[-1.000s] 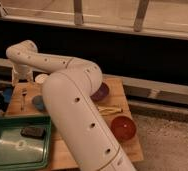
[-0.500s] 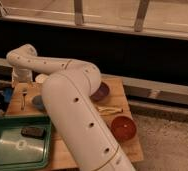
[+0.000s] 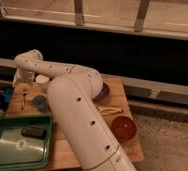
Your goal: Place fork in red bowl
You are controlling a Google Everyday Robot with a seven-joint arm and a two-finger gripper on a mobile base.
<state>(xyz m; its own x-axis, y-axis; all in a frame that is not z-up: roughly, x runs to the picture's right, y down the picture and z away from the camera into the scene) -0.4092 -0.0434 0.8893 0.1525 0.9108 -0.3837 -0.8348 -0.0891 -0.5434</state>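
1. A white arm (image 3: 82, 115) sprawls across the desk (image 3: 119, 88), hiding part of the purple bowl (image 3: 104, 93); a green tray (image 3: 17, 152) sits front-left.
2. The fork (image 3: 23, 98) lies far left, its long axis near-to-far; the red bowl (image 3: 123, 128) is well apart.
3. The gripper (image 3: 23, 81) hovers just behind the fork, jaws spread wide, empty.

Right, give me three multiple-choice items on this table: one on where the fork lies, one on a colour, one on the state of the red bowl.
1. The fork lies: A in the red bowl; B on the table's left part, by the gripper; C in the tray.
2. The tray is: A green; B purple; C white.
3. The red bowl is: A empty; B holding the fork; C overturned.
B: it lies on the wood near the gripper. A: its rim and floor are green. A: only its bare inside shows.
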